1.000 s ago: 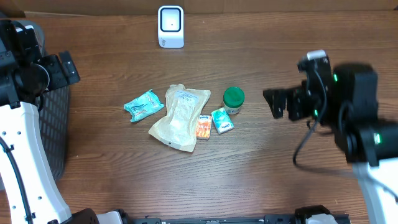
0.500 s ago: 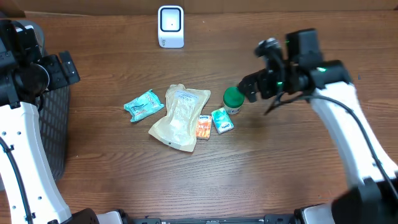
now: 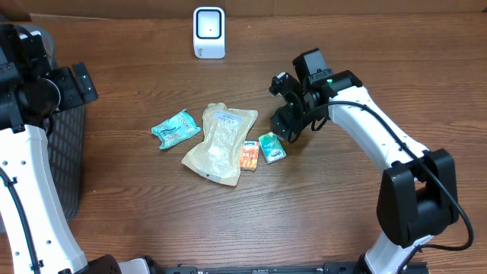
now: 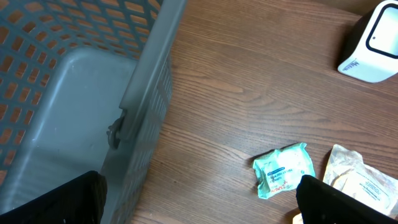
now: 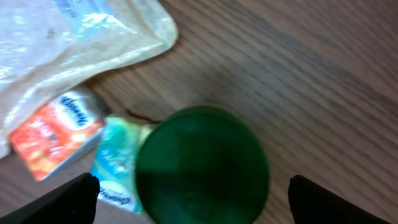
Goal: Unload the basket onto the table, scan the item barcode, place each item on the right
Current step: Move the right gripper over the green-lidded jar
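The green-lidded jar (image 5: 202, 165) stands on the wooden table (image 3: 152, 221), right of the middle. From overhead I cannot see it, because the right gripper (image 3: 288, 123) hangs directly above it and covers it. In the right wrist view I see the round green lid between the two fingers. The fingers are spread wide, one on each side, and they do not touch the lid, so this gripper is open and holds nothing.

Other things are crowded on one side of the jar. A small teal sachet (image 3: 272, 147) lies against it, partly under the edge of the lid in the wrist view. An orange sachet (image 3: 249, 154) is just beside that one. A large beige pouch (image 3: 220, 143) lies next to them, and a teal packet (image 3: 176, 128) is further left.

The white scanner (image 3: 208, 32) stands at the far edge of the table, well apart from the jar.

The left gripper (image 4: 199, 202) is wide open and empty, above the rim of a grey basket (image 4: 149, 93).
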Controlling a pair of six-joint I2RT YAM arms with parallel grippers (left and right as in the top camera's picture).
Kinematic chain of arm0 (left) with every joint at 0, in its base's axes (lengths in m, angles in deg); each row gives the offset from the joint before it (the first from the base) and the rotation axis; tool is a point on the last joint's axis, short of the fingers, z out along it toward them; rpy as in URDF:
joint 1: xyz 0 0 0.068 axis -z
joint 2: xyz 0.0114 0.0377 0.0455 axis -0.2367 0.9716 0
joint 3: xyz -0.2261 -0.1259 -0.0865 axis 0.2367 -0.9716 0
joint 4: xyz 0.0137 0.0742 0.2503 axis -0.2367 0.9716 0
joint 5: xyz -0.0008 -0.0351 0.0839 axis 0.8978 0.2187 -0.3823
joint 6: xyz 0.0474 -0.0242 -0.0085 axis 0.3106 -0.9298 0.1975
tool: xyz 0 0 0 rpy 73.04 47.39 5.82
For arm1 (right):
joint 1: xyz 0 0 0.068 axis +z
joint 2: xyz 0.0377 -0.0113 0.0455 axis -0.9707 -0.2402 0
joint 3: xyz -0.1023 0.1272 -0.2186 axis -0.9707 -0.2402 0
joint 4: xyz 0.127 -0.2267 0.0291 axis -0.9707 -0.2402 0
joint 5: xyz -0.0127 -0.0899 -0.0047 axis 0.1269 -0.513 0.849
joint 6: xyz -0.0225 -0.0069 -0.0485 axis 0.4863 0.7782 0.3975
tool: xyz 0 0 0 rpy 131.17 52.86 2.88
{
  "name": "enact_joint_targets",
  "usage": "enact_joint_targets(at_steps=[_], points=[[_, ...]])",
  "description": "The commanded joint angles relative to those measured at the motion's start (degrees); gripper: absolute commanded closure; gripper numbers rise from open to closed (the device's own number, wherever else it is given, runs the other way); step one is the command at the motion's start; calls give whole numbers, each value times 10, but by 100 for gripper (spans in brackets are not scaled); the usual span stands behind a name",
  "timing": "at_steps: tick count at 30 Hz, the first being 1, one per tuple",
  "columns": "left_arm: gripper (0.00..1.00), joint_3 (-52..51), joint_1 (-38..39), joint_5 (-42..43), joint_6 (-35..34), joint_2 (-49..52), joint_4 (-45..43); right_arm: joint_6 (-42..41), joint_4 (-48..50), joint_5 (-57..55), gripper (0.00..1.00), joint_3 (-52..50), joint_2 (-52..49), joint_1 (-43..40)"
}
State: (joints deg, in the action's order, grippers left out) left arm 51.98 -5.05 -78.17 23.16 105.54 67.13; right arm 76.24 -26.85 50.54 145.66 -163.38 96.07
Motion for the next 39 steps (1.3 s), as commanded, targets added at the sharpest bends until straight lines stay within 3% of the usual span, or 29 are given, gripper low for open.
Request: enact_joint_targets(at_steps=[1,16,19,23,25,27,35,37,39], points=[[1,12,0,-1,13,1,0,14,9,-33,5,14,-2,-1],[0,12,0,-1,13,1,0,13,41,-7,11,14,-37,-1],[1,12,0,-1,13,1,0,-14,51,-10,25,14,-37,-2],[1,12,0,-1,13,1,0,-100,64,-20,42,14,-37,-8],[0,12,0,-1,13,1,0,-135,65,-20,56,14,-37,-8],[0,12,0,-1,13,1,0,-185,65,-20,60,14,-37,-8],[1,12,0,-1,13,1,0,-490,65,-22,61,14,-37,-7],[0,12,0,-1,13,1,0,-519,66,-22,60,14,-37,-5],[0,12,0,-1,13,1,0,-522,66,-22,51,14,-37,-4]])
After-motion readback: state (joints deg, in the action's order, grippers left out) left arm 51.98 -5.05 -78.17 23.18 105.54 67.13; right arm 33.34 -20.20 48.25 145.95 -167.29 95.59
